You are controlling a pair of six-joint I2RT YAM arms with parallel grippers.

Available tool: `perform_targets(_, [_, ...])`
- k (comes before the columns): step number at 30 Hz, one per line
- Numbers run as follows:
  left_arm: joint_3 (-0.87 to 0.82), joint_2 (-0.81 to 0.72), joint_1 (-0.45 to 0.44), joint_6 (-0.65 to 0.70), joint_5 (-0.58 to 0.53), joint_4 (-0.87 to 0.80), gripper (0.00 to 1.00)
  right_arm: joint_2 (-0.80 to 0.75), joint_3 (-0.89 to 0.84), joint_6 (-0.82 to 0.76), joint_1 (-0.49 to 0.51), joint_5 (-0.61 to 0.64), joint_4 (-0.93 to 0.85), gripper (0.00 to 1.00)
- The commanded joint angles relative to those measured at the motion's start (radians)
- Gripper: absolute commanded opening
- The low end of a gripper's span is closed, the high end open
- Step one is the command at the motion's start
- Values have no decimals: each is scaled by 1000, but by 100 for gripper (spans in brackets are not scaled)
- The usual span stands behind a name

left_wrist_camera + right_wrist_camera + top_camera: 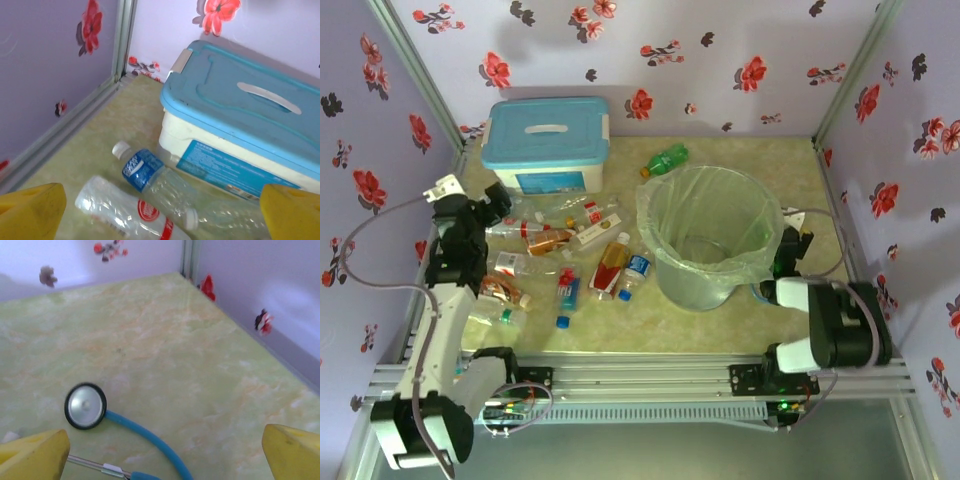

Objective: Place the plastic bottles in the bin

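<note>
The plastic bottles (pixel 610 265) are scattered on the surface (pixel 630 330) between the white box (pixel 548 135) and the bin (pixel 705 285), with 1 green bottle (pixel 667 158) lying apart behind the bin. Trouble is most likely to come from the crowding. In the left wrist view, 2 clear bottles, 1 blue-labelled (pixel 142 170) and 1 red-labelled (pixel 145 212), are pressed together beside the box, so a neighbour could be caught or pushed away when 1 is gripped. Thin, crumpled plastic may also slip. The bin's loose bag could be snagged at the rim. A stethoscope (pixel 85 406) lies by the right arm and could be dragged. The left fingers (pixel 30 212) are spread wide above the bottles, with nothing held or touched. The right fingers (pixel 292 450) are likewise wide and empty.
</note>
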Motion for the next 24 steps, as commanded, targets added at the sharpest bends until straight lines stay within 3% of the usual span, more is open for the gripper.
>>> perform_targets(1, [50, -15, -2, -193, 10, -397, 100, -147, 101, 74, -11, 86, -284, 99])
perform_targets(5, [11, -15, 47, -336, 156, -502, 99, -231, 226, 307, -35, 204, -772, 99])
perform_targets(10, [-110, -80, 168, -468, 266, -526, 96, -281, 392, 317, -62, 162, -1144, 99])
perform_targets(13, [-154, -124, 190, -518, 256, -567, 95, -375, 438, 314, -80, 156, -1234, 99])
perform_targets(20, [-173, -203, 196, -549, 107, -742, 94, -529, 604, 315, -132, 28, -1365, 99])
perform_targets(24, [-189, -217, 202, -538, 121, -706, 92, -573, 680, 295, -133, -88, -1379, 99])
